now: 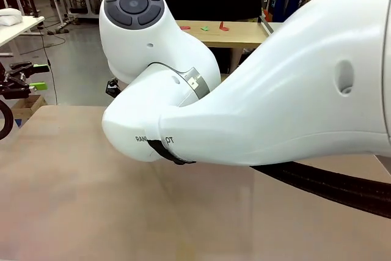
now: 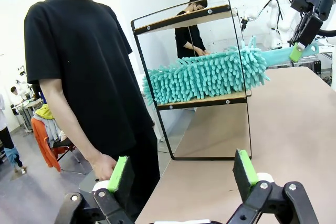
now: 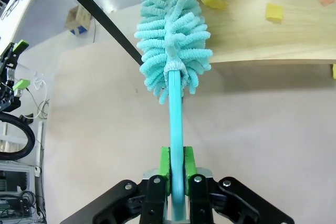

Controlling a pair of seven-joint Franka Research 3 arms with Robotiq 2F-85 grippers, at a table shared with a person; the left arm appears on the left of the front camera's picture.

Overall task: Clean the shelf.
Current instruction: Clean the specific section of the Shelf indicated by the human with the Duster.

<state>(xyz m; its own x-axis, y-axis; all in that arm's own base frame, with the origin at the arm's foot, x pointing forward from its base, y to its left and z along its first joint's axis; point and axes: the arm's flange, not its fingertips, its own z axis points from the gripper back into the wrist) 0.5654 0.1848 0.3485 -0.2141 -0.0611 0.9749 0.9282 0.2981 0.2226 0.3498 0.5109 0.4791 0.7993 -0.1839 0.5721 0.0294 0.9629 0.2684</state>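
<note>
- Left wrist view: the shelf (image 2: 184,19) stands upright on the table (image 2: 294,124), at the far edge beside a person (image 2: 89,66) in black.
- The teal duster (image 2: 205,77) lies on its lower board (image 2: 210,100).
- The right gripper (image 3: 177,169) is clamped on the duster handle.
- The left gripper (image 2: 181,171) is wide open and holds nothing.

shelf (image 2: 181,21): pale wood boards, matt black metal frame; duster (image 2: 210,74): fluffy teal cloth, smooth plastic handle
</note>
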